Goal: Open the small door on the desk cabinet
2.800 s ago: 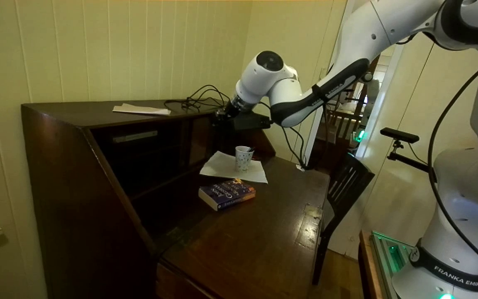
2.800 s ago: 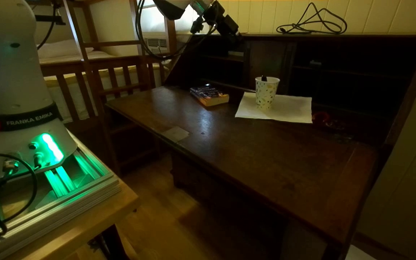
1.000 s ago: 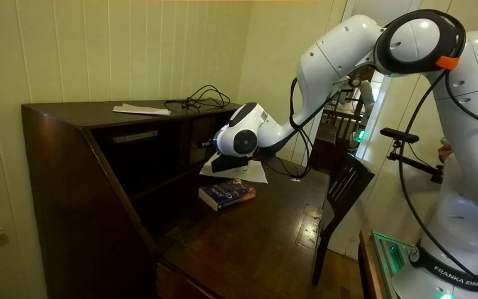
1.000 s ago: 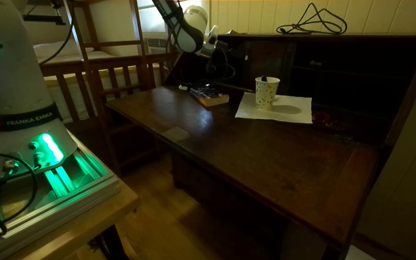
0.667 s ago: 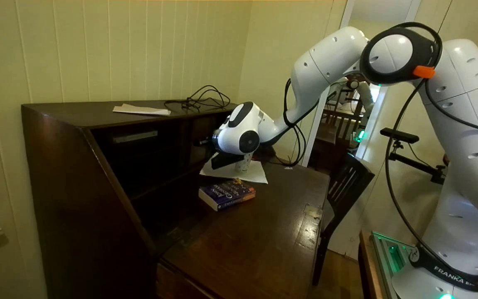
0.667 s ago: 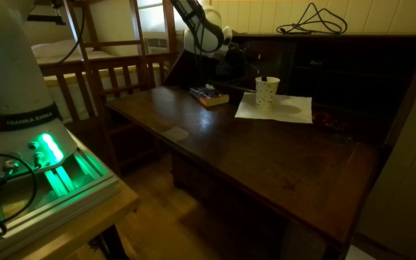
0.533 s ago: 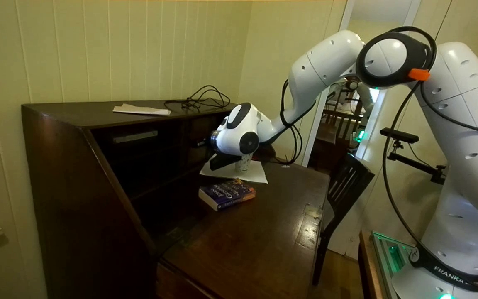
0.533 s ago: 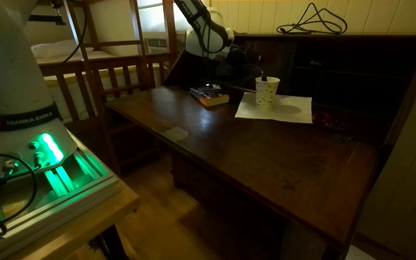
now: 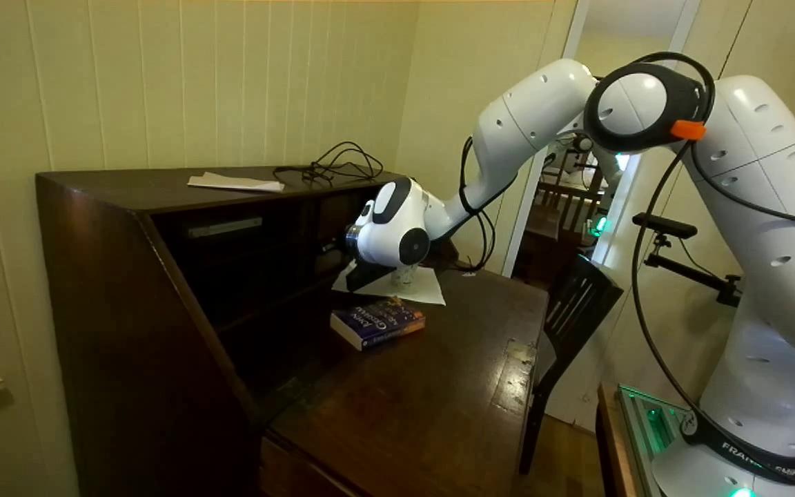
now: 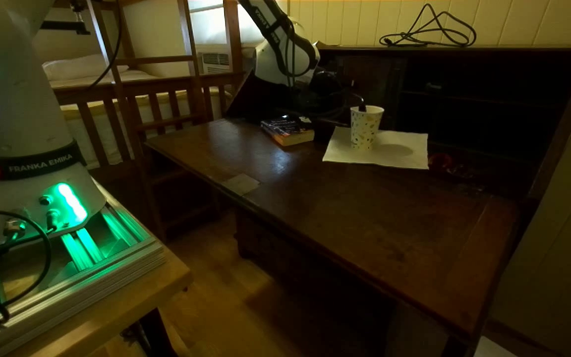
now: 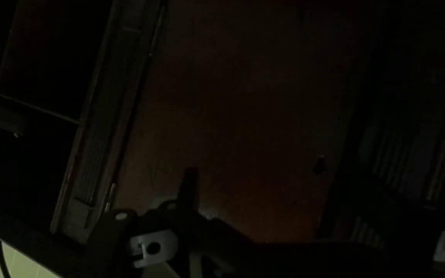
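In an exterior view the desk cabinet (image 9: 114, 310) runs from far left of the cup (image 10: 366, 130) to behind it; white paper (image 9: 235, 181) and cable (image 9: 317, 167) on its top, up-left of cup; hand (image 9: 332, 247) up-left of cup, near the small door (image 11: 242, 127), can't tell if touching, too dark to see if door is ajar; fingers (image 11: 190, 189) look spread well apart in wrist view, nothing visible gripped; book (image 9: 378, 322) on the counter (image 9: 432, 400), front-left of cup; white sheet (image 10: 399, 148) under cup; dark chair (image 9: 573, 321) right of cup

On leaf (image 9: 397, 414) of desk cabinet (image 9: 128, 310): cup (image 10: 366, 130) on paper (image 10: 404, 152), book (image 9: 378, 323) beside paper; cable (image 9: 316, 169) on top (image 9: 163, 193).
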`<state>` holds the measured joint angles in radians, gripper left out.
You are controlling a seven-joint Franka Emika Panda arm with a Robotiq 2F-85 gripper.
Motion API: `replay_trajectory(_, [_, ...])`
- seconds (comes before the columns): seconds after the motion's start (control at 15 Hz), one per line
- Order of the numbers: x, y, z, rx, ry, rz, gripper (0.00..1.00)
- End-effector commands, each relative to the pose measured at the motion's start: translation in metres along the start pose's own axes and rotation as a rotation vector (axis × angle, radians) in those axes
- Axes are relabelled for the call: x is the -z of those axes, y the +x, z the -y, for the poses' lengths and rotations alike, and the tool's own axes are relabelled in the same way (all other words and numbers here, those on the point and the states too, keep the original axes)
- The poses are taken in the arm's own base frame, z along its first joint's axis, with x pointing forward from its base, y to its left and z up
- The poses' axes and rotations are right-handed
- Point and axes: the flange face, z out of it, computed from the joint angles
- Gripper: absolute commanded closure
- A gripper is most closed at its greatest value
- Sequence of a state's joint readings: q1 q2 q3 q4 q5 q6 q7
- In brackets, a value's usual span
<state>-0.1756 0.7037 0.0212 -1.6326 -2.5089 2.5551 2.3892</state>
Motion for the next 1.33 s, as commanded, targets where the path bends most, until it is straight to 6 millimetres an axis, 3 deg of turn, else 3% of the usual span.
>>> replay_trajectory(0.0, [0.003, 0.014, 0.024, 0.002, 0.040, -0.022, 0.00])
replay_trajectory(0.13, [-0.003, 0.017, 0.020, 0.010, 0.021, -0.042, 0.00])
replay_trajectory(0.27, [-0.008, 0.010, -0.001, -0.007, -0.029, -0.032, 0.00])
replay_trajectory(0.47, [-0.007, 0.001, -0.011, -0.023, -0.111, 0.026, 0.00])
replay_trajectory(0.73, [0.017, -0.001, 0.019, 0.015, -0.030, 0.019, 0.00])
replay_trajectory(1.07, [0.035, 0.001, 0.041, -0.007, 0.002, 0.030, 0.00])
replay_trajectory(1.27, [0.035, 0.007, 0.054, -0.055, -0.063, 0.074, 0.00])
